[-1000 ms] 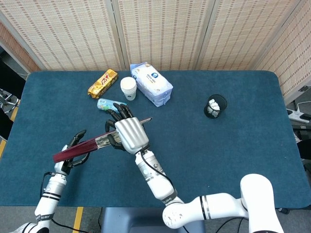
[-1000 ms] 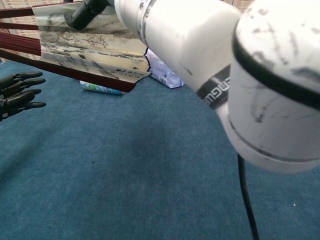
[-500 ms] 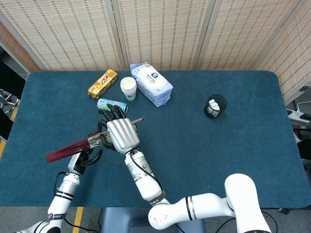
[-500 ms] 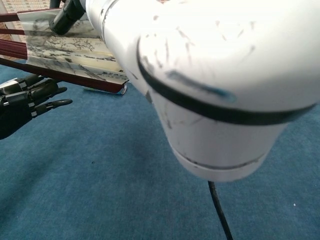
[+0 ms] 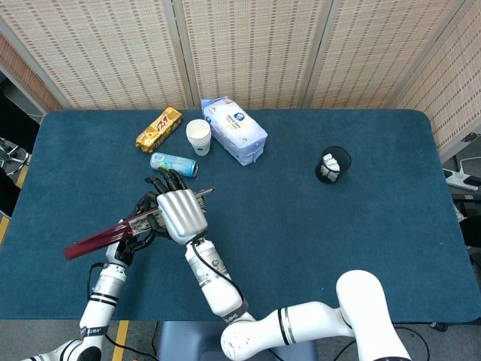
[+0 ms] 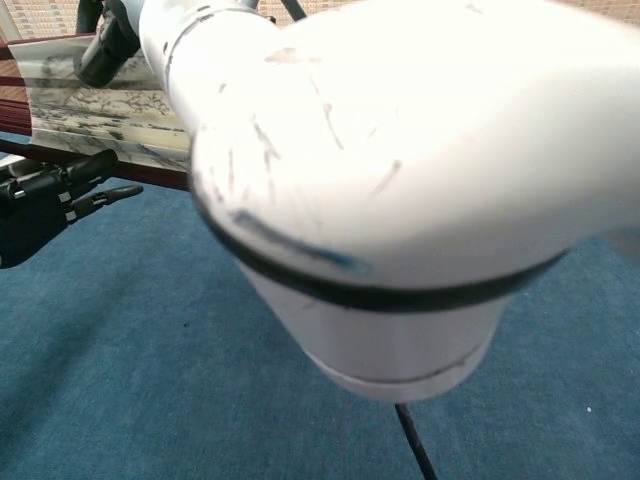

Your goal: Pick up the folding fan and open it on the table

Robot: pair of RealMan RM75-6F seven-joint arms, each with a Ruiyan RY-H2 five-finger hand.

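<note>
The folding fan (image 5: pixel 94 238) is a dark red bundle of ribs, held off the table at the front left by my white right hand (image 5: pixel 180 214), which grips it by the paper end. The chest view shows the fan (image 6: pixel 100 100) partly spread, its ink-painted paper visible, with my right arm (image 6: pixel 380 200) filling most of the frame. My black left hand (image 5: pixel 137 226) sits right under the fan. Its fingers (image 6: pixel 100 165) are apart and reach the lower rib; whether they touch it I cannot tell.
Along the back of the blue table (image 5: pixel 338 248) lie a yellow snack bar (image 5: pixel 158 128), a paper cup (image 5: pixel 198 137), a tissue pack (image 5: pixel 234 129) and a small can (image 5: pixel 173 163). A black cup (image 5: pixel 333 164) stands at the right.
My right hand has carried the fan leftward and nearer the table's front. The left hand has stayed beneath the fan.
</note>
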